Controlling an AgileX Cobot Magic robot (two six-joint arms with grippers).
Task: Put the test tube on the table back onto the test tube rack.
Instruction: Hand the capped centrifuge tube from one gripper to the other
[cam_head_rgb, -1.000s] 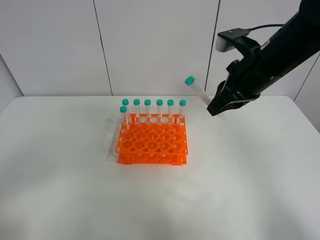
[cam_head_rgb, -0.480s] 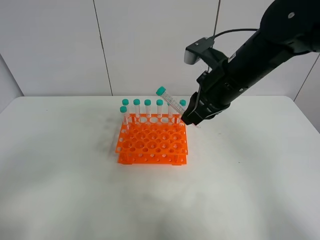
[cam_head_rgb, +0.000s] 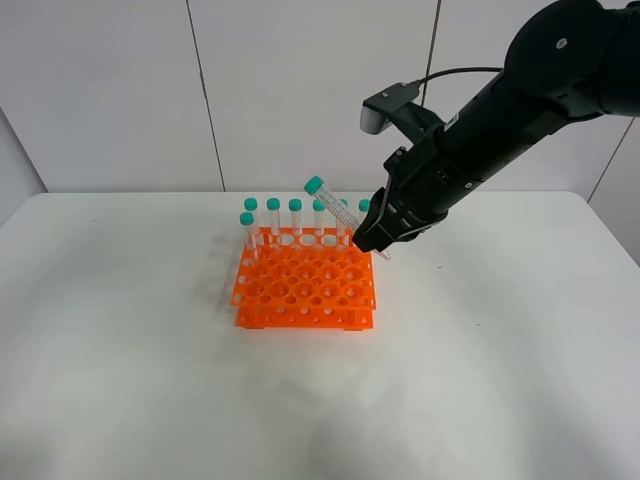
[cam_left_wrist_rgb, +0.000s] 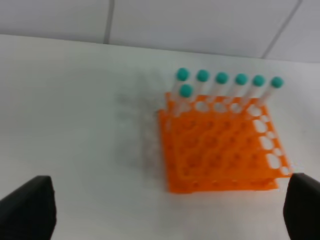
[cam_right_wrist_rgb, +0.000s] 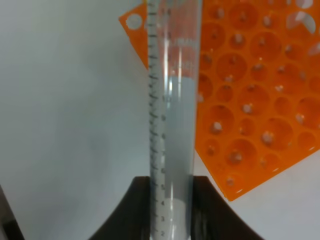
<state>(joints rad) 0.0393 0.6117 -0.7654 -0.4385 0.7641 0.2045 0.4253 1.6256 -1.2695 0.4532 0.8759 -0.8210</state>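
Note:
My right gripper (cam_head_rgb: 373, 241) is shut on the lower end of the test tube (cam_head_rgb: 335, 208), a clear tube with a teal cap. The tube hangs tilted above the back right part of the orange test tube rack (cam_head_rgb: 305, 285), cap pointing up and to the left. In the right wrist view the graduated test tube (cam_right_wrist_rgb: 172, 110) rises from between the dark fingers (cam_right_wrist_rgb: 135, 210), with the rack (cam_right_wrist_rgb: 260, 95) below it. My left gripper (cam_left_wrist_rgb: 165, 205) is open and empty, its fingers (cam_left_wrist_rgb: 27, 207) spread wide short of the rack (cam_left_wrist_rgb: 220, 150).
Several teal-capped tubes (cam_head_rgb: 295, 218) stand along the rack's back row, and one more sits at the left end of the second row (cam_head_rgb: 247, 232). The white table (cam_head_rgb: 150, 380) stretches all around the rack. The left arm does not show in the exterior high view.
My right arm has carried the test tube left and down from beside the rack to above its back right part. The left gripper view gives no earlier frame.

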